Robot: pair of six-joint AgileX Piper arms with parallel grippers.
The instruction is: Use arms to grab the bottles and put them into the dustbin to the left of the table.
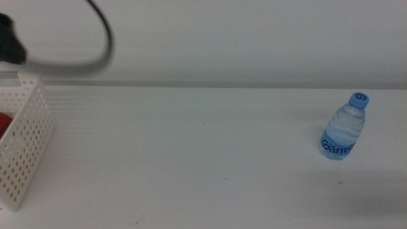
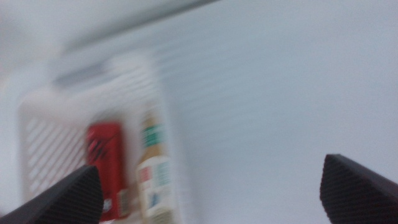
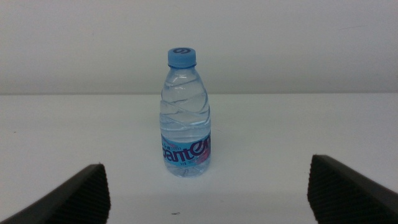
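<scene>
Clear ribbed water bottle (image 1: pixel 343 132) upright — perforated dustbin (image 1: pixel 25 147) apart.

Bare white room, even light

A plain white wall (image 1: pixel 254 38) fills the upper frame, meeting the flat surface along a soft grey seam.

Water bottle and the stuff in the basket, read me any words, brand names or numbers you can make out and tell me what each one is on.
"Ganten", dark blue script on the blue label of the water bottle, partly wrapped out of sight.
Red can in the dustbin: markings too blurred to read.
Juice bottle beside it: label too blurred to read.
</scene>
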